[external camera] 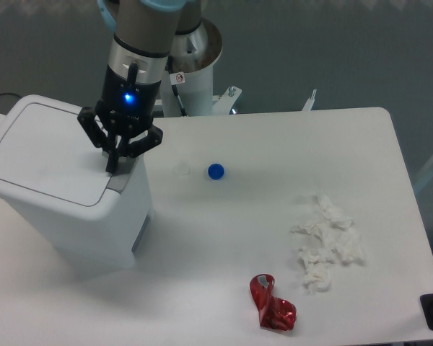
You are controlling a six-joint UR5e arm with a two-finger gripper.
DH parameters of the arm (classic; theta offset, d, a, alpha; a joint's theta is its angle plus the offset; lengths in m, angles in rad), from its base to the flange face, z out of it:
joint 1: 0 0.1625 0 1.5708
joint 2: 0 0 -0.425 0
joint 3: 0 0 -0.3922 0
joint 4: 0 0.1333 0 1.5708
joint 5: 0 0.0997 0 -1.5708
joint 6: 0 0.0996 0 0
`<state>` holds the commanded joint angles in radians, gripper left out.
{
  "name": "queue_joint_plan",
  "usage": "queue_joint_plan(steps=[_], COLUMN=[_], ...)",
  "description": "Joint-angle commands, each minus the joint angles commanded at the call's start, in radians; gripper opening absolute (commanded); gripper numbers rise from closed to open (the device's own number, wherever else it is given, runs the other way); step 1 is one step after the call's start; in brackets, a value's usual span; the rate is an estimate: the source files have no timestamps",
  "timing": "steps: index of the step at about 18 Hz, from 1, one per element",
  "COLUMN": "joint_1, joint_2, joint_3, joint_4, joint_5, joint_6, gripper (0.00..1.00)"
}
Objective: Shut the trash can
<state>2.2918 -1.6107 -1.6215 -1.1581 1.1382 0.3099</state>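
The trash can (65, 209) is a large white boxy bin at the left of the table. Its flat lid (47, 151) lies down flat on the rim, and a grey tab (123, 180) shows at its right edge. My gripper (113, 167) hangs tilted over the bin's right rim. Its dark fingers are drawn together into one tip that touches or nearly touches the lid edge just beside the grey tab. Nothing is held between them.
A blue bottle cap (216, 171) and a clear round cap (182, 170) lie on the white table (274, 137) right of the bin. Crumpled white tissue (326, 241) lies at the right, a crushed red wrapper (273, 305) near the front edge.
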Motion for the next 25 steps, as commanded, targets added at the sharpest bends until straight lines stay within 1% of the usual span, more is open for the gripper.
queue_joint_plan(steps=[3, 4, 5, 7, 8, 9, 10, 11, 12, 14, 16, 18, 21, 22, 23, 25], joint_1=[0.003, 0.002, 0.0, 0.003, 0.012, 0.021, 0.035, 0.055, 0.08, 0.133, 0.185, 0.253, 0.278, 0.287, 0.29, 0.293], joint_2=[0.003, 0.006, 0.011, 0.012, 0.012, 0.012, 0.011, 0.011, 0.003, -0.02, -0.038, -0.078, -0.15, -0.172, -0.185, -0.204], joint_3=[0.028, 0.037, 0.044, 0.058, 0.058, 0.057, 0.058, 0.06, 0.067, 0.074, 0.072, 0.078, 0.11, 0.115, 0.117, 0.109], joint_4=[-0.008, -0.009, -0.009, -0.008, -0.008, -0.006, -0.002, 0.0, 0.001, 0.003, 0.014, 0.029, 0.083, 0.087, 0.086, 0.083], joint_5=[-0.005, -0.008, -0.012, -0.014, -0.012, -0.012, -0.012, -0.011, -0.011, -0.011, -0.006, -0.011, 0.004, 0.018, 0.043, 0.116], joint_6=[-0.002, -0.002, -0.002, -0.003, -0.003, -0.002, 0.0, 0.0, 0.0, 0.03, 0.13, 0.221, 0.248, 0.264, 0.309, 0.452], gripper=[0.0, 0.03, 0.21, 0.45, 0.49, 0.49, 0.55, 0.85, 1.0, 1.0, 1.0, 1.0, 1.0, 1.0, 1.0, 1.0])
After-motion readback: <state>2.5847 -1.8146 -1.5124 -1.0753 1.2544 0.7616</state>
